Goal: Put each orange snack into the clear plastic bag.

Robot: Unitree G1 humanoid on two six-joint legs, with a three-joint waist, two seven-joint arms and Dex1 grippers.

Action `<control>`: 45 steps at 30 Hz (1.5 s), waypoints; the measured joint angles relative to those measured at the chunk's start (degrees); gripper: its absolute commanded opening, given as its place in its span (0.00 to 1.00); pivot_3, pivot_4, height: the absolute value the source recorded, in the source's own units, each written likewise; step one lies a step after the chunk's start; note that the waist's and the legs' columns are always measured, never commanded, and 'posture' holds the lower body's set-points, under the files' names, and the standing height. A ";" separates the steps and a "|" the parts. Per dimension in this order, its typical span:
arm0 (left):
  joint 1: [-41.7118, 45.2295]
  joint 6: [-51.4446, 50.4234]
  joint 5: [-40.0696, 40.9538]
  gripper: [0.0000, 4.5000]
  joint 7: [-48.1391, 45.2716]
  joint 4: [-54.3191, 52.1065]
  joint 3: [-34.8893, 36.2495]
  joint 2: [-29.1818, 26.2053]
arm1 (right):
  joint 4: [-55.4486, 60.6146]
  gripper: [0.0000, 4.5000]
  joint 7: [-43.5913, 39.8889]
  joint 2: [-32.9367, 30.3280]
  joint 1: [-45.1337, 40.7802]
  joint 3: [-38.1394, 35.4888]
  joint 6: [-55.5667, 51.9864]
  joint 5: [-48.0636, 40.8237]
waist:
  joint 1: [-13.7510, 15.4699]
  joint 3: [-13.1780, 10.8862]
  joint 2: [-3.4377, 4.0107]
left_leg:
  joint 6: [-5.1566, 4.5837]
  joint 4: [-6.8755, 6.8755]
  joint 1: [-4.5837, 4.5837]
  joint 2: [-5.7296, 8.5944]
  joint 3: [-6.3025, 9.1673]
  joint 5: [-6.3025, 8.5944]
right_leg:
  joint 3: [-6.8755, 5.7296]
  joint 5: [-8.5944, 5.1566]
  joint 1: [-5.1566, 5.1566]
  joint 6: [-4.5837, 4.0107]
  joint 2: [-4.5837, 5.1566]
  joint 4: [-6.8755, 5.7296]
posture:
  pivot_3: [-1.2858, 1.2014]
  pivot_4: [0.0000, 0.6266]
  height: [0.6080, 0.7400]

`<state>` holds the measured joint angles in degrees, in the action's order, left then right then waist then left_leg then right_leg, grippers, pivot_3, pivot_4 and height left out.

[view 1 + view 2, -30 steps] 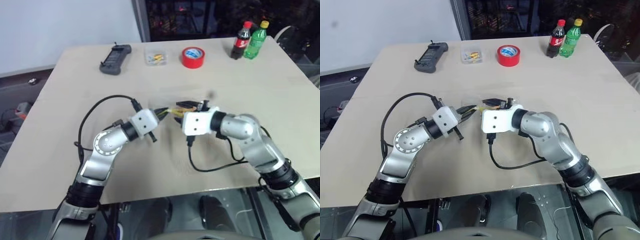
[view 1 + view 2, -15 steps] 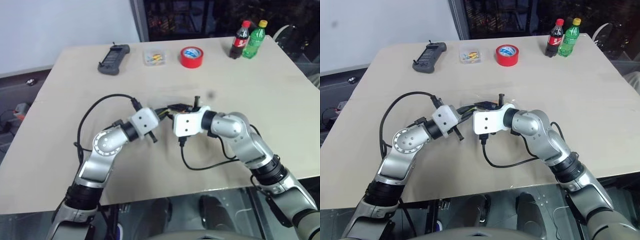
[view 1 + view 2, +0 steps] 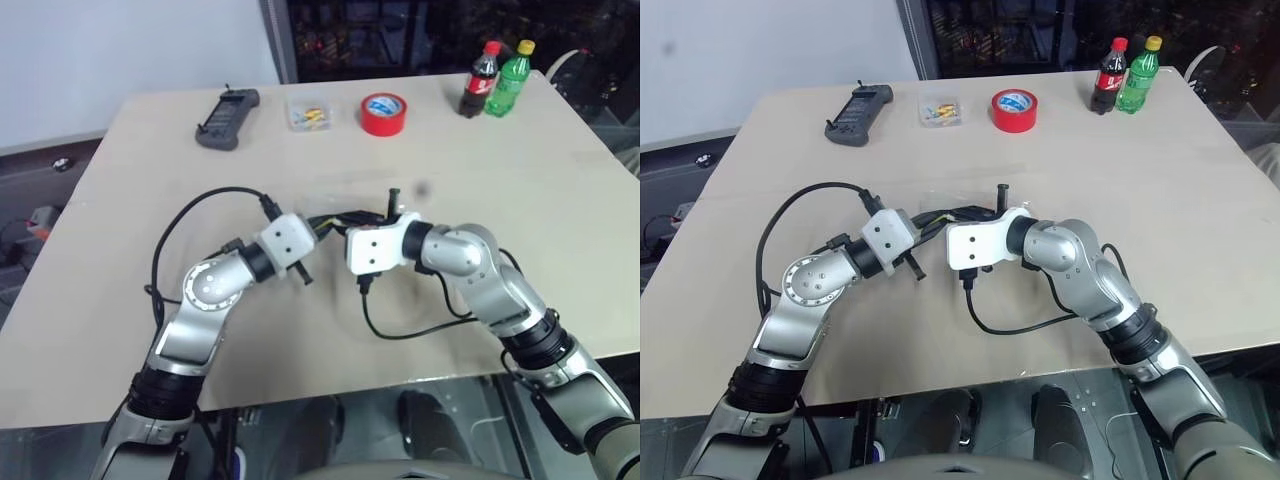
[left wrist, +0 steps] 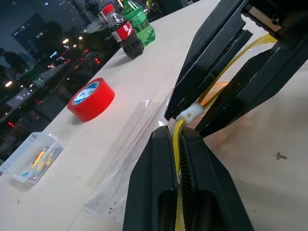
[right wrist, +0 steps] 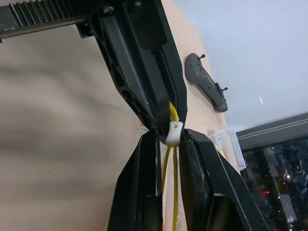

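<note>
Grippers (image 4: pixel 177 144) tip-to-tip on zip strip (image 5: pixel 169 166)

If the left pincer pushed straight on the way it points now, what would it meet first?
Most likely the right pincer, whose black fingers stand directly ahead, fingertip to fingertip with the left pincer on the yellow zip strip of the clear plastic bag. Little gap shows between them.

table: beige tabletop (image 3: pixel 560 190)
far edge: black controller (image 3: pixel 229 117), clear box (image 3: pixel 309 114), red tape roll (image 3: pixel 385 113)
far right corner: two bottles (image 3: pixel 497 79)
middle: clear plastic bag (image 4: pixel 132 163)
</note>
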<state>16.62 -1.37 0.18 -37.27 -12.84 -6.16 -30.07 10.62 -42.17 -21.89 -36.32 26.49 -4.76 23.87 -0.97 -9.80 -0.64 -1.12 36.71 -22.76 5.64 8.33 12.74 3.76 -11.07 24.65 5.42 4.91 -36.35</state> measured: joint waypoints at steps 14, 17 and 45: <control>-0.28 0.50 -0.11 0.00 -0.09 0.00 0.36 -0.38 | 0.95 0.07 -1.43 0.47 0.04 -0.67 -5.09 -3.73 | -0.01 0.00 0.00 | -0.01 -0.01 0.00 0.00 0.00 0.00 | 0.00 0.00 0.01 0.00 0.00 0.00 | 0.52 0.24 1.00; -0.52 0.54 -0.16 0.00 -0.14 0.04 0.36 -0.56 | 1.63 0.29 -1.49 0.48 0.04 -1.85 -6.41 -4.75 | 0.01 0.00 0.00 | -0.01 -0.02 0.00 0.00 0.01 0.01 | 0.00 0.00 0.01 0.00 0.00 0.00 | 0.52 0.24 1.00; -1.52 1.82 -2.03 0.00 -0.03 0.03 0.43 -0.80 | 2.73 0.41 -5.38 0.06 -0.62 -1.87 -5.96 -8.21 | -0.03 0.00 0.00 | -0.01 -0.07 0.00 -0.01 0.01 0.01 | 0.00 0.00 0.04 0.00 0.00 0.01 | 0.52 0.24 1.00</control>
<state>15.10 0.45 -1.86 -37.30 -12.81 -5.73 -30.87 13.34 -47.55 -21.83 -36.94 24.62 -10.72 15.67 -1.00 -9.80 -0.64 -1.13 36.64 -22.76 5.63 8.34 12.75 3.76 -11.07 24.69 5.42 4.91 -36.34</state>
